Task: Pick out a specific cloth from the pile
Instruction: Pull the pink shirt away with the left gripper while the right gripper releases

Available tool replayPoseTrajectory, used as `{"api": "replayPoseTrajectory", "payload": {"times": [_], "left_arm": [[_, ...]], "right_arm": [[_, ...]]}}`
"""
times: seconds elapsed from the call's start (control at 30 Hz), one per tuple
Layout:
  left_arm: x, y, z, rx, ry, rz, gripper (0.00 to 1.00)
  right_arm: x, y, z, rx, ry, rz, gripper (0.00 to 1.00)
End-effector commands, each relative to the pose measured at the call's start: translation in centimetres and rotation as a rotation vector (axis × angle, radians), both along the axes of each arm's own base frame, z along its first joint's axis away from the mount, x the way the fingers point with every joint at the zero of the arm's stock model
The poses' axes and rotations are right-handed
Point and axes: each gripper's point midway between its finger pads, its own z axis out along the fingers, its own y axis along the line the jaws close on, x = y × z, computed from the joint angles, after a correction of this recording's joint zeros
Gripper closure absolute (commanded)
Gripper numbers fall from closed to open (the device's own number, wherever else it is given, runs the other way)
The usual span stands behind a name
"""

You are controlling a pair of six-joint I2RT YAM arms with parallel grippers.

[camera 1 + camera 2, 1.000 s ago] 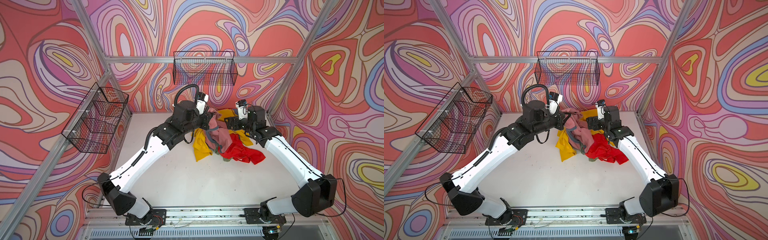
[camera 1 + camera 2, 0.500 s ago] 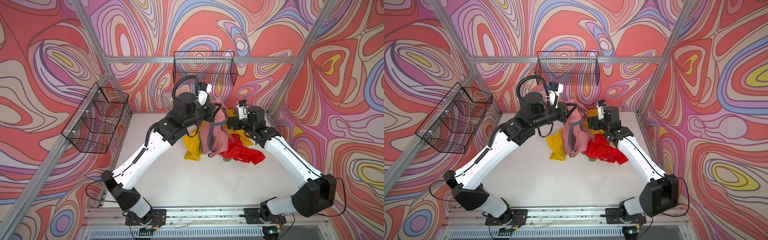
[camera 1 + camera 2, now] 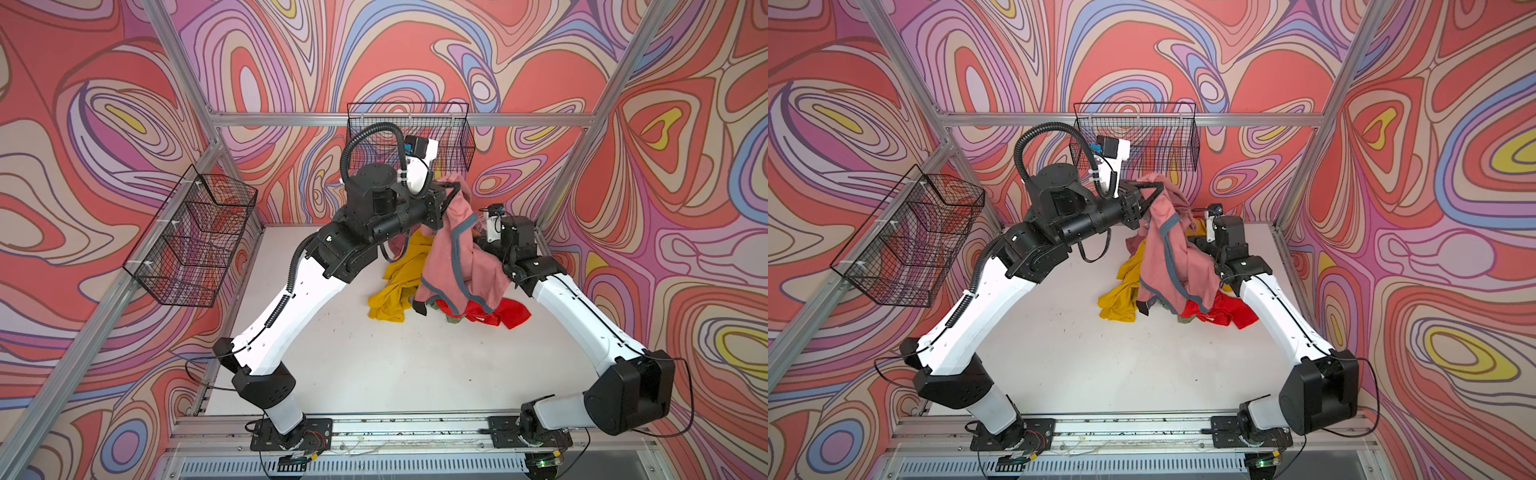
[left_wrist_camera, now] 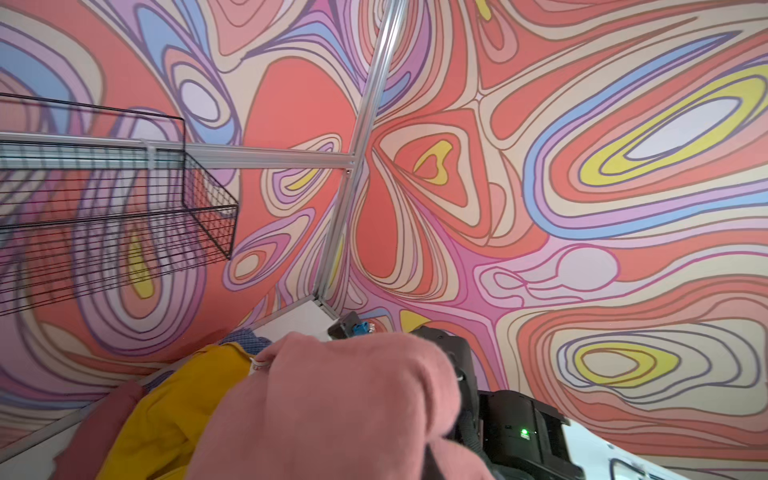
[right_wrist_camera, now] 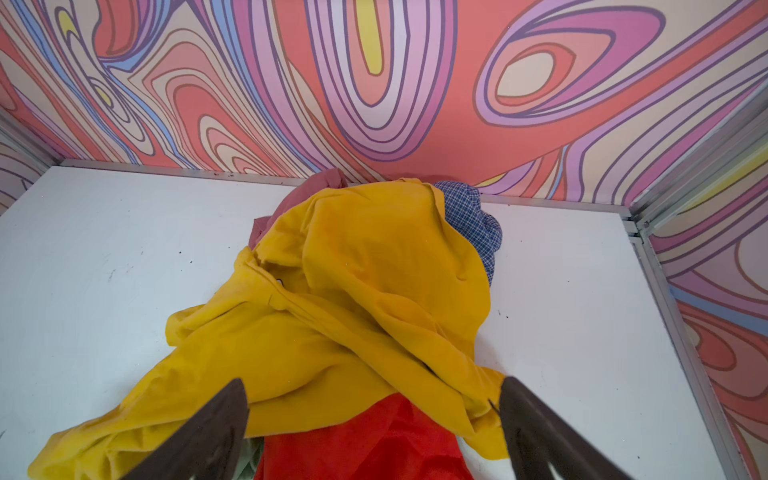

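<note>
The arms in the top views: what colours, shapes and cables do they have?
Both arms, the left arm and the right arm, have white shells on the long links and black, blocky joints. A black ribbed hose loops over the left one; a thin black cable runs along the right. Each wrist carries a white camera housing. The right end effector has dark, tapered fingers.
</note>
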Motion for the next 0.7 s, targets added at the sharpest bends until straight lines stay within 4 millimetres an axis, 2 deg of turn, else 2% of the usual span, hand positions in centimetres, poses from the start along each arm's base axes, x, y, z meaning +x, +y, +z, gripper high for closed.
{"api": "replayPoseTrajectory", "payload": {"times": [0.0, 0.13, 0.37, 0.67], "left_arm": [[-0.4, 4.4, 2.0, 0.044, -0.083, 0.160, 1.00], [0.3, 8.5, 1.2, 0.085, -0.086, 0.315, 1.00], [2.2, 16.7, -2.8, 0.126, 0.015, 0.540, 1.00], [3.4, 24.9, -8.8, 0.280, 0.168, 0.760, 1.00]], "right_arm": [[-1.0, 1.6, 1.7, 0.064, -0.049, 0.096, 0.02], [-1.3, 4.2, 1.9, 0.153, -0.044, 0.220, 0.08], [-1.4, 7.0, 2.3, 0.236, -0.040, 0.323, 0.12], [-1.1, 9.9, 0.8, 0.209, 0.020, 0.366, 0.14]]}}
